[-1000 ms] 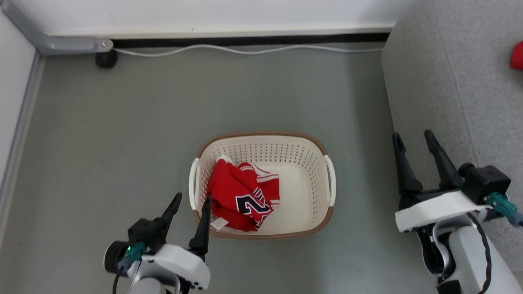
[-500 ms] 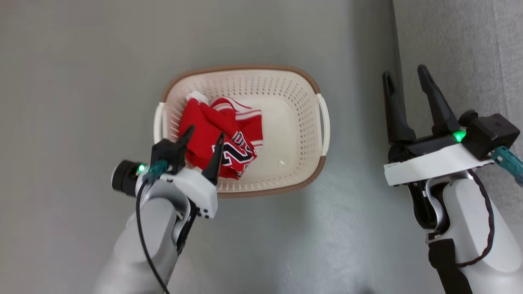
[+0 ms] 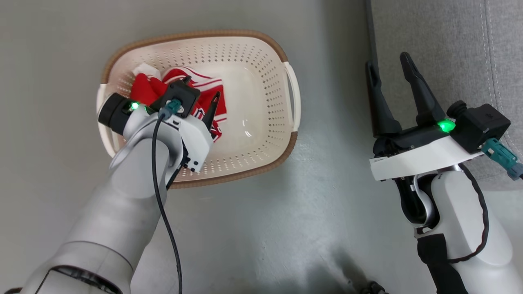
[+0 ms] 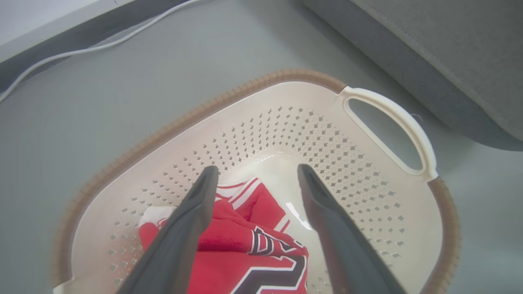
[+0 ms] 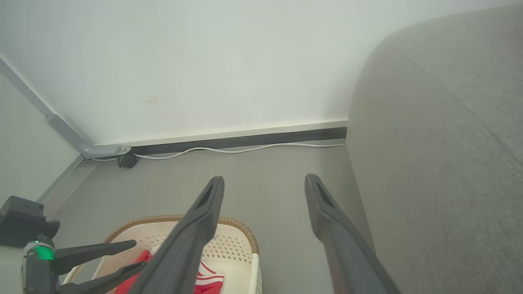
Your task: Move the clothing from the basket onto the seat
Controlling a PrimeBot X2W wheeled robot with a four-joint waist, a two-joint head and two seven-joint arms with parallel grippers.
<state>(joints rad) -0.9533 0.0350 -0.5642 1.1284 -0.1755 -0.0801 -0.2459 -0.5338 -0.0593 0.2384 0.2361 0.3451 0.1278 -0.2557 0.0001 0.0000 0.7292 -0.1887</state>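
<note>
Over the cream perforated plastic basket (image 3: 257,73) hangs the left gripper (image 4: 257,171), jaws spread wide and straddling the crumpled bright red jersey clothing (image 4: 245,241) in the basket's left end, apparently lined up to pinch it. Right of the basket, the right gripper (image 3: 387,61) idles wide and empty beside the grey woven-fabric seat (image 3: 441,49).

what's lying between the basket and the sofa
Nothing: the strip of grey floor between the basket and the sofa is bare, as the left wrist view shows.
</note>
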